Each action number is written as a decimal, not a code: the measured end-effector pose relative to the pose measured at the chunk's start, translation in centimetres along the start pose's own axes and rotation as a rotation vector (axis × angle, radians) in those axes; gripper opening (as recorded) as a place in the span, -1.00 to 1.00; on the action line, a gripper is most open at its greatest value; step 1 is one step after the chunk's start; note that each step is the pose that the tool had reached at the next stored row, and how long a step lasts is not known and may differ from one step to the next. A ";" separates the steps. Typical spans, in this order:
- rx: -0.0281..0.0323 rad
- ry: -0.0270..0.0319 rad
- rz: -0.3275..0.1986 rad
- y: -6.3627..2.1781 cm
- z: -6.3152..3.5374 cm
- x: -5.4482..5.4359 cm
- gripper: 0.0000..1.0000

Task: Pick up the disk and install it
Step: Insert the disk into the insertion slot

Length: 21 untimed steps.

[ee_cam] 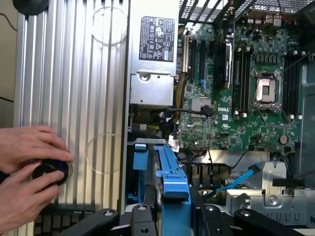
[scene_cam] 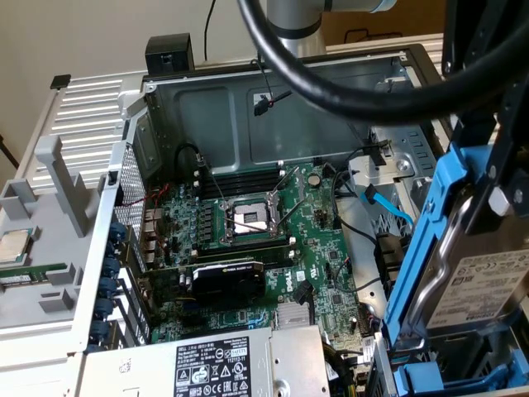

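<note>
Disk [scene_cam: 483, 289], beside the motherboard [scene_cam: 322, 248]: one side cut off at the picture's edge, label print too small to read. Power-supply box [scene_cam: 281, 356], adjoining the motherboard: likewise cropped.

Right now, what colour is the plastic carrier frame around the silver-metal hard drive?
Bright blue carrier frame, clearest in the exterior view.

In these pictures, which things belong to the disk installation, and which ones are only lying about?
Belong to the job: the disk in its blue carrier, gripped by the end effector; the open computer case.
Only lying about: the CPU chip on the grey fixture; the power supply; the graphics card; a person's hands on a black knob.
</note>
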<state>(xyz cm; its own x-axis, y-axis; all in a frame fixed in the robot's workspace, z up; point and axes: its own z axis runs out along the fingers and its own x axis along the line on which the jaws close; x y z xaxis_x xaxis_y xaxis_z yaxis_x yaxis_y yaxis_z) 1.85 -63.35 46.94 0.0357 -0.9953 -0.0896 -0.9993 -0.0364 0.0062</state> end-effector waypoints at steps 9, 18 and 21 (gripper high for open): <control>0.0064 0.0002 -0.001 0.08 -1.12 -0.1 -0.27; 0.0301 0.0016 -0.003 0.48 -1.09 -0.6 -0.27; 0.0302 0.0016 -0.003 0.50 -1.09 -0.6 -0.27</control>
<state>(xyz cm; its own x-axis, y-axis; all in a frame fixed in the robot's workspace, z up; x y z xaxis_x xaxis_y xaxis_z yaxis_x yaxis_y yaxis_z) 1.34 -62.86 48.08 0.0389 -0.9954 -0.0879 -0.9990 -0.0369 -0.0241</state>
